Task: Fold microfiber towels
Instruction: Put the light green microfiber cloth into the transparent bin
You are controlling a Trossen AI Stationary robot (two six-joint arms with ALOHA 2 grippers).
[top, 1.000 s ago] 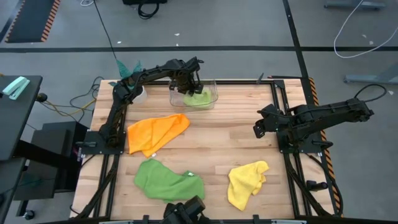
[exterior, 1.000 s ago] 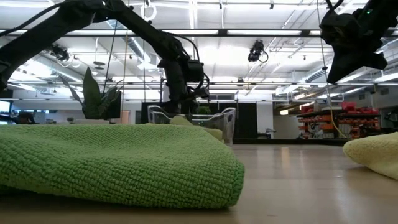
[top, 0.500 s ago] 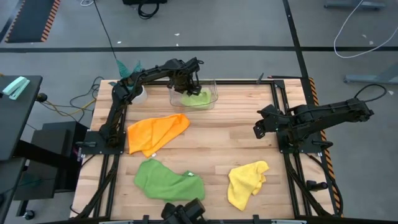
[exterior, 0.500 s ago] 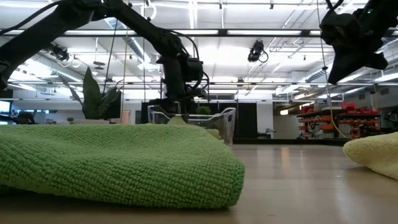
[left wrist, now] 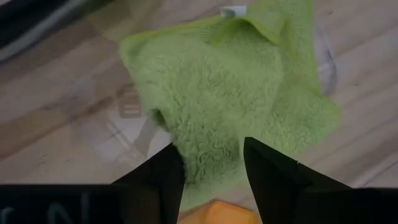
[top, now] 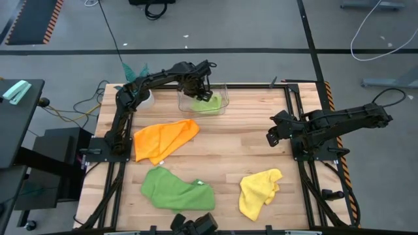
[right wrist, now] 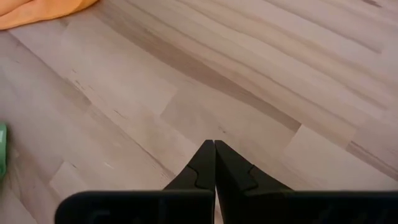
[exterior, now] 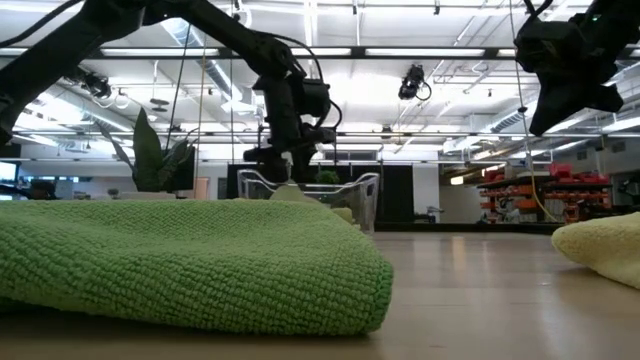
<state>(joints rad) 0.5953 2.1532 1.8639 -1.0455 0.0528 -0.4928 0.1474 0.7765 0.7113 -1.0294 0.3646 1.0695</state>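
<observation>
A light lime towel (top: 209,104) lies crumpled on the floor of the clear bin (top: 226,98) at the table's far side. My left gripper (left wrist: 211,146) hangs open above it, fingers pointing down, about level with the bin's rim (exterior: 362,181) and touching nothing. An orange towel (top: 164,139), a darker green towel (top: 176,189) and a yellow towel (top: 259,191) lie loosely spread on the wooden table. My right gripper (right wrist: 214,144) is shut and empty, held above bare wood at the table's right side (top: 270,137).
A teal-leaved plant in a white pot (top: 140,85) stands at the far left corner, beside the left arm. Black frame rails (top: 297,170) run along the table's left and right edges. Bare wood lies between the orange towel and the right arm.
My left gripper has risen from inside the clear bin to about its rim and has turned a little about its own axis. The light lime towel stays lying in the bin.
</observation>
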